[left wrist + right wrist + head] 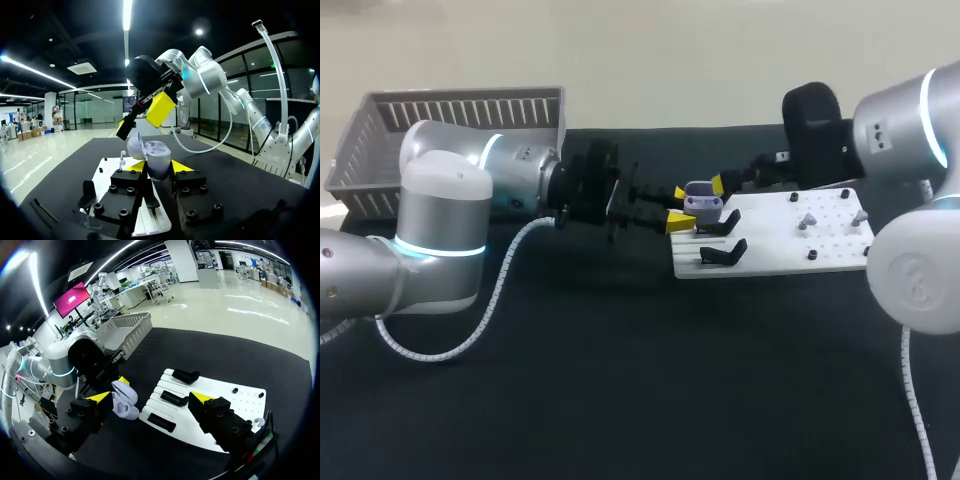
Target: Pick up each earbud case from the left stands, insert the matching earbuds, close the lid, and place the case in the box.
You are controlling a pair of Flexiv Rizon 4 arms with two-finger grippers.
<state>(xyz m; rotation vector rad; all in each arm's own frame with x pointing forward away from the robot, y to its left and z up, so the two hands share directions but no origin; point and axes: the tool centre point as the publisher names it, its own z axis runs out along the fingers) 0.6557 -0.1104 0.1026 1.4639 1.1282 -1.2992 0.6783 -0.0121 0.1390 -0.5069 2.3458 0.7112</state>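
Left claw (158, 166) clamps the open earbud case (156, 154) (lid up); right claw (150, 397) gapes wide.

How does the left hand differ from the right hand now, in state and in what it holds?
The left hand is shut on the open earbud case; the right hand is open and grips nothing. The left hand comes in from the table's left, the right hand from its right. Both have yellow tips and are near the left end of the white board.
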